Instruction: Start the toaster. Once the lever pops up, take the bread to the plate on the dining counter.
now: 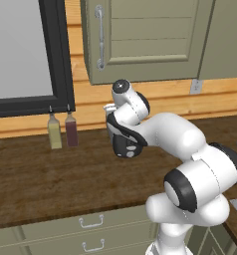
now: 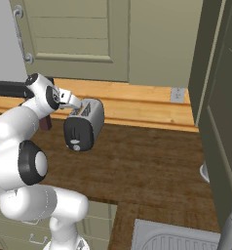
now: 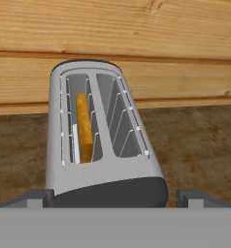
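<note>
Rounded silver-grey toaster [image 3: 100, 140] is seen on dark wood-grain surface [image 2: 152, 166]; golden-orange bread slice [image 3: 83, 127] is sunk in left slot. Gripper [image 3: 115, 196] is held released, just above black end panel.

Olive cabinets [image 1: 140, 40] over plank wall [image 2: 137, 105] — dark-framed window [image 1: 26, 55] left.

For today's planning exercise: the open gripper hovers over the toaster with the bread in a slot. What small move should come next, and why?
Probably ease the open gripper down toward the black end panel of the toaster, feeling for the lever. The bread sits down in the left slot, and the fingertips straddle that end, touching nothing yet. The lever itself isn't clearly visible.
</note>
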Robot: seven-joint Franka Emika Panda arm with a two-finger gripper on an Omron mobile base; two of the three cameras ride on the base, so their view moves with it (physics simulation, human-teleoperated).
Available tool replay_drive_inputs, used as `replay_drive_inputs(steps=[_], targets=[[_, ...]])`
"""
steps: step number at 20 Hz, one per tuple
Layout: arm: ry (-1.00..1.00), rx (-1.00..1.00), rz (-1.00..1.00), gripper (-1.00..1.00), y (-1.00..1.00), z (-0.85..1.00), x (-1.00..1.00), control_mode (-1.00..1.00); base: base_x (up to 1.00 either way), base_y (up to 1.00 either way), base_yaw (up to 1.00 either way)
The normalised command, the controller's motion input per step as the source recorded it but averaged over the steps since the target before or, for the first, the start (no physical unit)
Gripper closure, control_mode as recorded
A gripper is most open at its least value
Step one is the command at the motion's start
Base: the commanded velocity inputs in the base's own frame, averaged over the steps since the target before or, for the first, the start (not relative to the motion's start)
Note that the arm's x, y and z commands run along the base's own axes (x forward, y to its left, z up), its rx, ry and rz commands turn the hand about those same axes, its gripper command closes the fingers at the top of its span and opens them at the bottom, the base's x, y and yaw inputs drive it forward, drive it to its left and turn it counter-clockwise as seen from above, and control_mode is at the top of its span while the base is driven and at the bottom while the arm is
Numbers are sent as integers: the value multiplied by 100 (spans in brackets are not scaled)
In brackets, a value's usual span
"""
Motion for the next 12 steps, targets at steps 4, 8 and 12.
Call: replay_drive_inputs(steps=[4, 8, 12], targets=[[0, 0, 0, -100, 0, 0, 0, -100, 0, 0, 0], [0, 0, 0, -100, 0, 0, 0, -100, 0, 0, 0], [0, 0, 0, -100, 0, 0, 0, -100, 0, 0, 0]])
